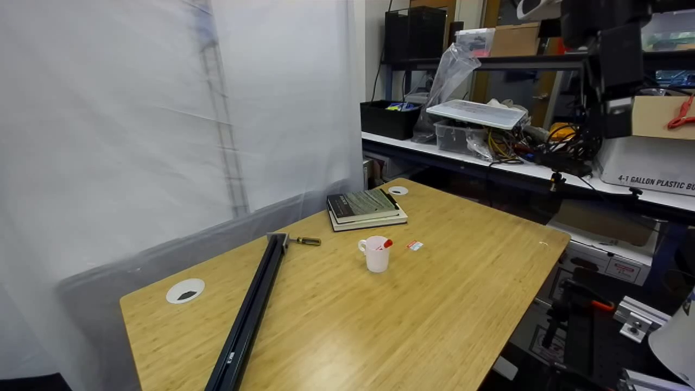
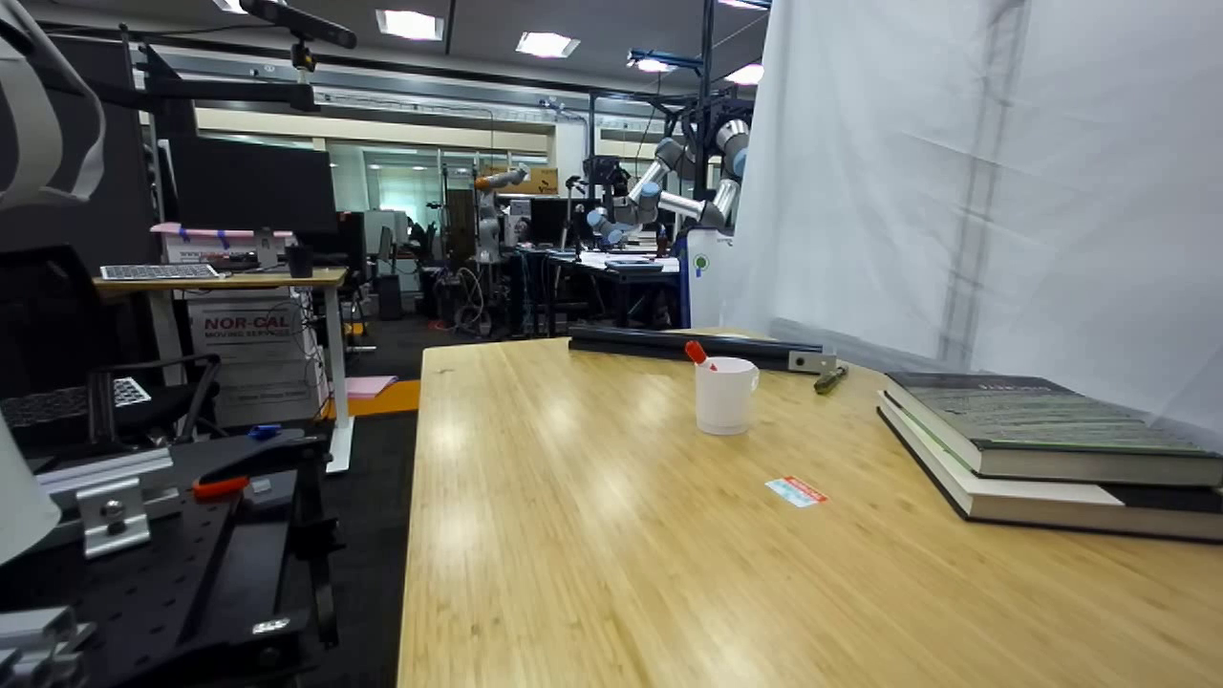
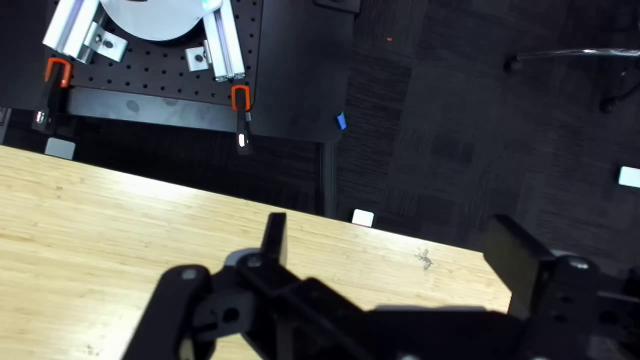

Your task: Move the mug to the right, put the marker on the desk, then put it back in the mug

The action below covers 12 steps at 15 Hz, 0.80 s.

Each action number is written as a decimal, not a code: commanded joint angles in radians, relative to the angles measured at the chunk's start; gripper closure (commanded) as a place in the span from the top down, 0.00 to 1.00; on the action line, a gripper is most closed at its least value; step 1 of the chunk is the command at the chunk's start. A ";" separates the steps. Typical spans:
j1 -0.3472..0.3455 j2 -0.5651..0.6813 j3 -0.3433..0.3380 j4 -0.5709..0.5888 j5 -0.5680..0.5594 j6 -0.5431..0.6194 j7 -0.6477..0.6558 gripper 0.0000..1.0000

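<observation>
A small white mug (image 1: 376, 259) stands upright on the light-wood desk (image 1: 434, 309). In an exterior view the same mug (image 2: 724, 399) has its handle pointing toward the screwdriver. The red-capped marker (image 2: 697, 354) leans inside it, with the cap end sticking out above the rim; the lower part is hidden by the mug. My gripper (image 3: 392, 240) stands wide open in the wrist view, with nothing between its fingers (image 3: 276, 235). Below it lies a corner of the desk (image 3: 100, 220). Neither the mug nor the marker appears in the wrist view.
Two stacked books (image 1: 364, 206) lie behind the mug by the curtain (image 1: 136, 136). A long black bar (image 1: 247, 315) and a screwdriver (image 1: 307, 241) lie to one side. Near the mug is a small red-and-white sticker (image 2: 796, 491). Cable holes (image 1: 185, 291) pierce the desk.
</observation>
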 commanded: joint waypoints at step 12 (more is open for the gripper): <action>-0.082 0.163 0.001 0.037 -0.020 0.054 -0.056 1.00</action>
